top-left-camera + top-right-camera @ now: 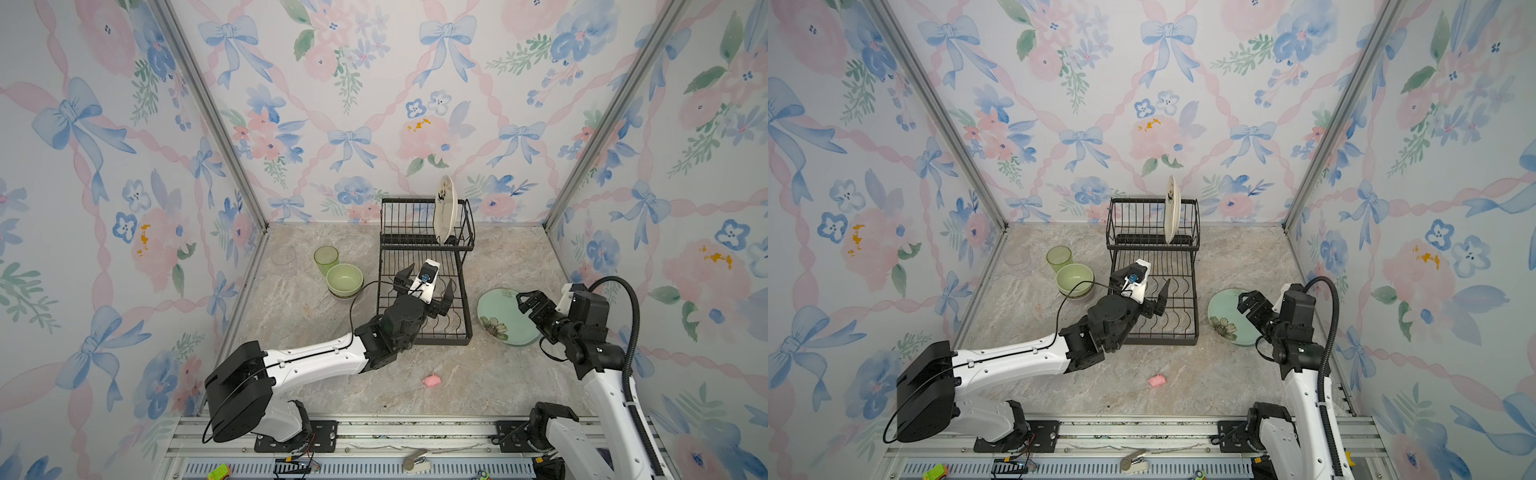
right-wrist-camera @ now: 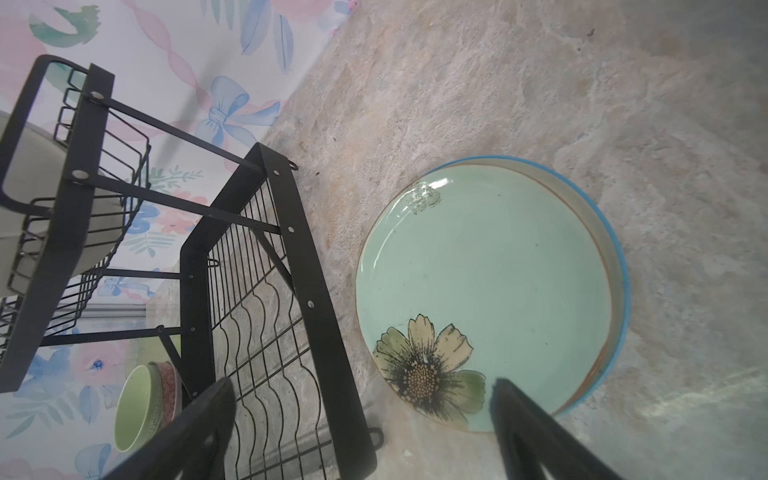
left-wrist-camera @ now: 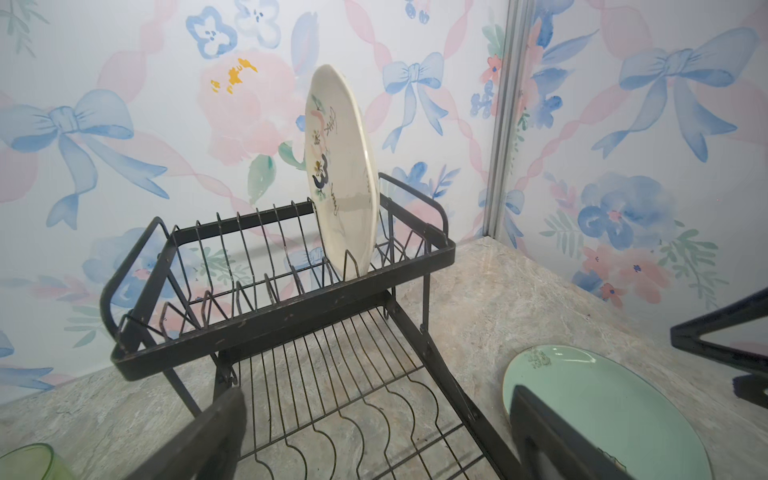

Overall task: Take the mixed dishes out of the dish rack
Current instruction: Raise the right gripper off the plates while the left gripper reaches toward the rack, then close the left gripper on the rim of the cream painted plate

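left gripper is hovering wide open over lower tier of black wire dish rack, likely lining up on cream plate with dark drawings, standing upright in upper-tier slots. right gripper is hanging open over pale green plate, lying flat beside rack.

The dish rack is black wire metal, matt, its paint scuffed. The cream plate gleams, glazed. At three o'clock of the rack, the pale green plate shines smooth and glossy. At nine o'clock, the green tumbler looks translucent. The tabletop is matt and stone-look.
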`<state>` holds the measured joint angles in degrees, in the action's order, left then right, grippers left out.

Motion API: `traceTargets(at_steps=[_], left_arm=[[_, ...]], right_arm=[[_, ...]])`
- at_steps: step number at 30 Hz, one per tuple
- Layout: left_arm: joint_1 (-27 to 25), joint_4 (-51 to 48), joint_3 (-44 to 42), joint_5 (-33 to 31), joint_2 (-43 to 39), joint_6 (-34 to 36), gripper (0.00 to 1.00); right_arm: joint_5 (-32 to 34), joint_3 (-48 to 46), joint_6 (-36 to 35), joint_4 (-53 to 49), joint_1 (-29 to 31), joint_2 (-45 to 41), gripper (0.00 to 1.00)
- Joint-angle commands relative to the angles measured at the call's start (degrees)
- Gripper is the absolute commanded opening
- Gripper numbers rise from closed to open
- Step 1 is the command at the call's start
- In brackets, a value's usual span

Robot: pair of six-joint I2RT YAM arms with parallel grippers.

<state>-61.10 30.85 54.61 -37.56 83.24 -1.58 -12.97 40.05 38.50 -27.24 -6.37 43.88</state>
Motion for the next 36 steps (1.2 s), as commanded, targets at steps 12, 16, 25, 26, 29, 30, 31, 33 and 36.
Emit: traceTargets(at_steps=[12,16,25,26,29,30,31,33,36], left_arm=[[2.0,-3.4,13.0,1.8,7.3,0.7,0.98],[3.9,-4.0,16.2,3.7,8.6,0.1,0.98],[6.7,-9.1,26.4,7.4,13.8,-2.4,0.98],[7.0,-10.1,27.4,7.9,14.2,-3.2,0.98],[8.5,-14.4,31.2,11.2,15.6,-6.7,0.98],[9.1,-16.2,32.7,12.4,16.2,-8.0,0.98],[9.6,-17.5,34.0,13.3,16.9,-9.1,0.98],[10.4,-19.5,36.5,14.5,18.4,-10.2,0.98],[11.7,-23.4,40.8,16.8,21.2,-11.5,0.98]], right_arm=[[3.7,1.9,-4.5,-3.1,2.9,-2.3,0.97],[3.9,1.9,-4.7,-3.3,2.9,-2.7,0.97],[3.8,2.0,-4.8,-3.5,3.0,-3.2,0.97],[3.8,1.8,-4.8,-3.4,3.2,-3.3,0.97],[3.8,1.8,-4.6,-3.4,3.1,-3.1,0.97],[3.6,2.0,-4.6,-3.6,3.2,-3.1,0.97],[3.5,2.2,-4.5,-3.8,3.3,-3.2,0.97],[3.4,2.5,-4.6,-4.3,3.6,-3.5,0.97],[3.6,2.2,-4.4,-4.6,3.9,-4.4,0.97]])
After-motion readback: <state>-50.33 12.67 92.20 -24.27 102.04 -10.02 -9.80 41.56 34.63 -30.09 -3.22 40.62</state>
